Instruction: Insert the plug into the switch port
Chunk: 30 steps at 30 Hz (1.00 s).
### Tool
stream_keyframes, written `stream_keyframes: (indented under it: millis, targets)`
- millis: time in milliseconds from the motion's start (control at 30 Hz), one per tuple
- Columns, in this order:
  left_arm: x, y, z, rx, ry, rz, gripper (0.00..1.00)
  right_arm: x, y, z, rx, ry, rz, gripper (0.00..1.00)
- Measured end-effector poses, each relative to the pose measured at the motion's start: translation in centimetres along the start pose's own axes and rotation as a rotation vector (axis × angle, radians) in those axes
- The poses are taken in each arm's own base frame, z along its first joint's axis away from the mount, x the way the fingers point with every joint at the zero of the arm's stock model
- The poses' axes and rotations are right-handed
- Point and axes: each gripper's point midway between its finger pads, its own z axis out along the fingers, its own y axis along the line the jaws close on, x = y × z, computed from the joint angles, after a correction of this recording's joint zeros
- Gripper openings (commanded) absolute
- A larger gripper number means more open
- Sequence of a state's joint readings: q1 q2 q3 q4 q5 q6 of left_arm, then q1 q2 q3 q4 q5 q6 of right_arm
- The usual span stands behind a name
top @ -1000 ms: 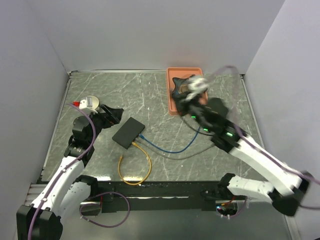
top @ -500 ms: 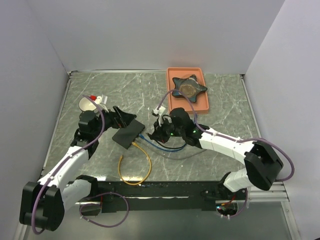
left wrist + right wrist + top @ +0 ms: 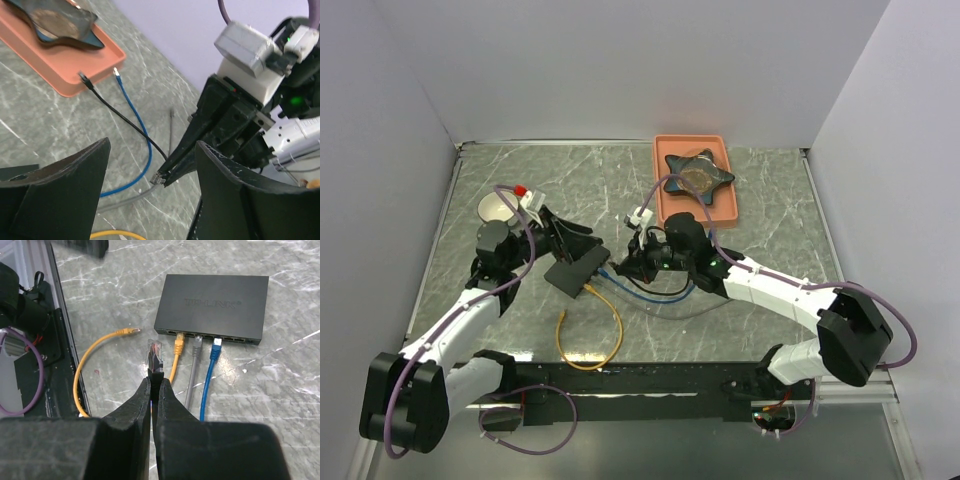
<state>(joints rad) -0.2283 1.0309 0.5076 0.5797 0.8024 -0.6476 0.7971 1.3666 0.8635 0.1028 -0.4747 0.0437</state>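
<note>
1. The right hand (image 3: 154, 384), fingers pressed together, pinches the clear plug (image 3: 153, 354) by its black rear end. The plug sits just left of centre in the right wrist view, tip pointing up the frame.
2. The plug is short of the black switch (image 3: 212, 305), clear of its lower edge, below and left of the free switch port (image 3: 166, 332) at the left end of the row.
3. A yellow cable (image 3: 177, 346), a grey cable (image 3: 196, 343) and a blue cable (image 3: 216, 346) fill the next three sockets.
4. The left hand (image 3: 582, 240) is spread and empty at the switch's upper edge, left of centre in the top view; contact cannot be told.
5. An orange tray (image 3: 665, 205) with a dark star-shaped object (image 3: 697, 175) sits at upper centre of the table (image 3: 780, 215).
</note>
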Motion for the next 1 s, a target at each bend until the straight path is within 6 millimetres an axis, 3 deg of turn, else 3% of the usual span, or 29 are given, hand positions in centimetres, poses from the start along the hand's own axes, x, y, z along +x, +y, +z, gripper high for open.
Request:
stream_keyframes:
  millis: [167, 367, 667, 1000]
  targets:
    - [1.4, -1.0, 0.5, 0.053, 0.052, -0.013, 0.74, -0.6, 0.0, -0.6, -0.048, -0.021, 0.03, 0.0]
    - [2.0, -2.3, 0.8, 0.103, 0.076, -0.001, 0.74, -3.6, -0.1, -3.1, -0.186, -0.133, 0.086, 0.0]
    - [1.4, -5.4, 1.0, 0.223, 0.055, 0.053, 0.75, -5.6, 4.2, -5.9, -0.481, -0.179, 0.08, 0.0]
    - [1.2, -9.5, 1.2, 0.345, 0.07, 0.122, 0.72, -6.2, 5.9, -7.4, -0.598, -0.18, 0.071, 0.0]
